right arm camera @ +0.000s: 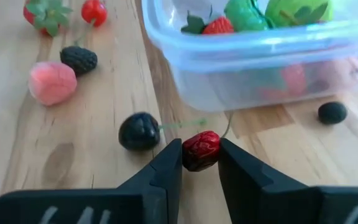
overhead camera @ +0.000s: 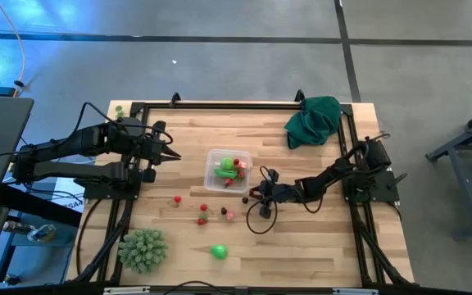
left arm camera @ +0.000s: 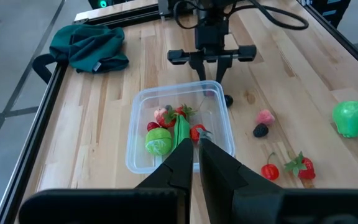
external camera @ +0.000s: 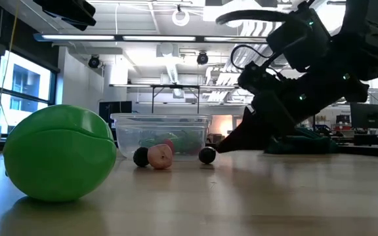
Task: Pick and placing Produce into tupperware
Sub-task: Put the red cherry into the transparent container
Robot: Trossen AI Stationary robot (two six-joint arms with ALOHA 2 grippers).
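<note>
One red cherry (right arm camera: pixel 201 150) between right end effector (right arm camera: pixel 200 163) fingers

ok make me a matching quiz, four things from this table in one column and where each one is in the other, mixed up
Things:
1. dark red cherry
2. green cloth
3. spiky ball
4. strawberry

Places:
A. far right corner of the table
B. inside the tupperware
C. between the right gripper's fingers
D. near left corner, close to the table's edge

Pairs: 1-C, 2-A, 3-D, 4-B
</note>
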